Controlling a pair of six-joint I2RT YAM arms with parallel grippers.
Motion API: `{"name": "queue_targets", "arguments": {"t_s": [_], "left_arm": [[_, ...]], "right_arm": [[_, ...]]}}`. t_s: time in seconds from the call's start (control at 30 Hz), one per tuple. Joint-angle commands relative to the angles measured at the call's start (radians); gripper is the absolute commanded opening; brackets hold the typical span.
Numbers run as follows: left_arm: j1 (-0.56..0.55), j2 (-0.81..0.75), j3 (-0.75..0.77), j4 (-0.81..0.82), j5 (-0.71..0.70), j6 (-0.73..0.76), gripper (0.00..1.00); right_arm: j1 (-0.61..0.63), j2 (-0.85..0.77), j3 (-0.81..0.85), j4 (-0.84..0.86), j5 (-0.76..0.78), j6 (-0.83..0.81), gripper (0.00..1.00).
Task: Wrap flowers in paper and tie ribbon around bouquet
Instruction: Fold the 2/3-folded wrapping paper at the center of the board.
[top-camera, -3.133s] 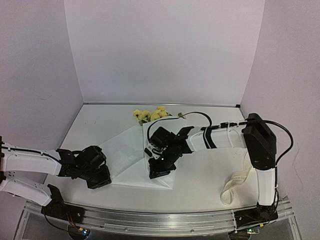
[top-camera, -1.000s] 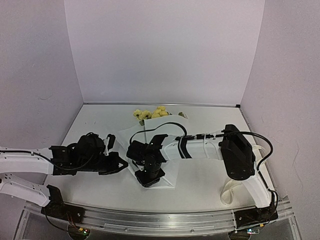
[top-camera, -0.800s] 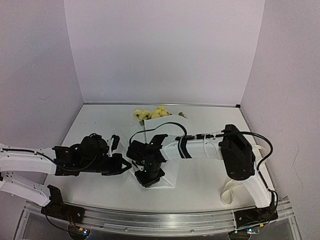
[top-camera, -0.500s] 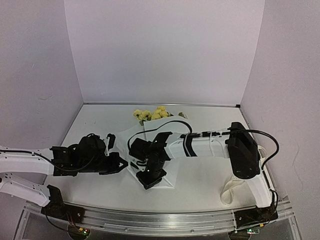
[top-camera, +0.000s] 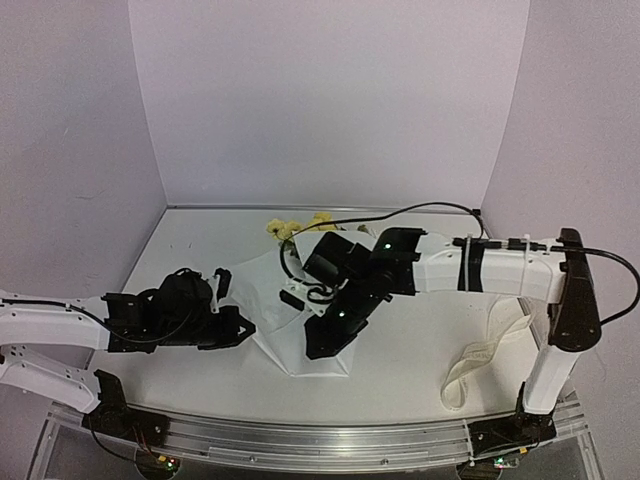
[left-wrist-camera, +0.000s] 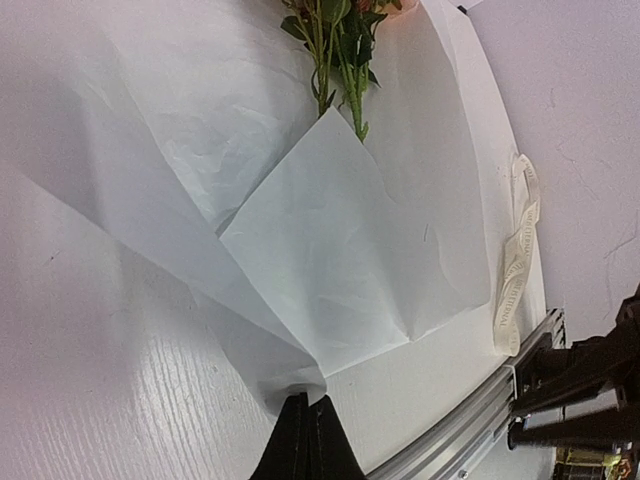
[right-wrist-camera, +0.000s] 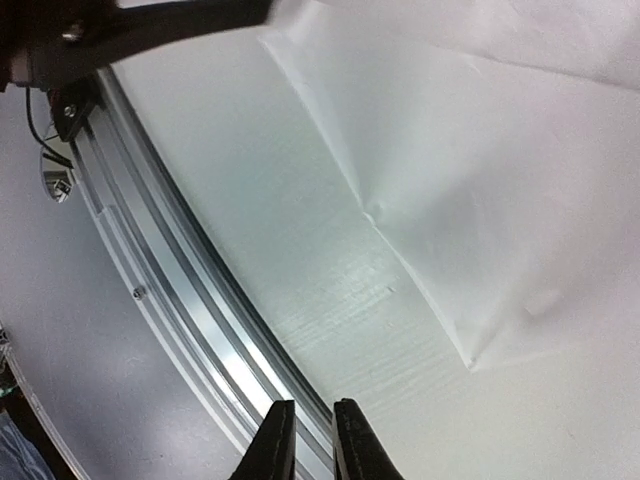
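White desk stands inside pale lilac walls. On the left side, the left claw is closed tight and pinches a folded corner of the paper, whose creases run to its tips. The flowers lie at the far edge of the paper, stems toward the arms. The right claw hangs above the paper with only a narrow gap between its fingers, holding nothing. The ribbon lies loose at the right, near the rail.

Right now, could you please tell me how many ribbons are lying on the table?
1: the ribbon lies looped near the table's front right corner. The paper could hide another.
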Motion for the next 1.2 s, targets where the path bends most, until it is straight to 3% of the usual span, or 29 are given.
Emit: {"name": "queue_targets", "arguments": {"t_s": [0.0,0.1,0.2,0.57,0.9,1.17], "left_arm": [[-0.003,0.005,0.028,0.022,0.006,0.043,0.0],[-0.003,0.012,0.038,0.028,0.011,0.056,0.0],[-0.003,0.022,0.05,0.03,0.017,0.069,0.0],[-0.004,0.084,0.131,0.083,0.074,0.191,0.0],[-0.026,0.375,0.362,0.103,0.299,0.413,0.0],[-0.044,0.579,0.511,0.035,0.412,0.527,0.0]], "right_arm": [[-0.072,-0.151,-0.2,0.086,0.117,0.079,0.11],[-0.117,-0.212,-0.355,0.252,0.119,0.155,0.12],[-0.162,-0.195,-0.408,0.343,0.109,0.234,0.12],[-0.203,0.042,-0.299,0.465,0.066,0.385,0.1],[-0.205,0.094,-0.327,0.531,0.07,0.463,0.1],[-0.22,0.014,-0.426,0.593,0.089,0.505,0.1]]}}
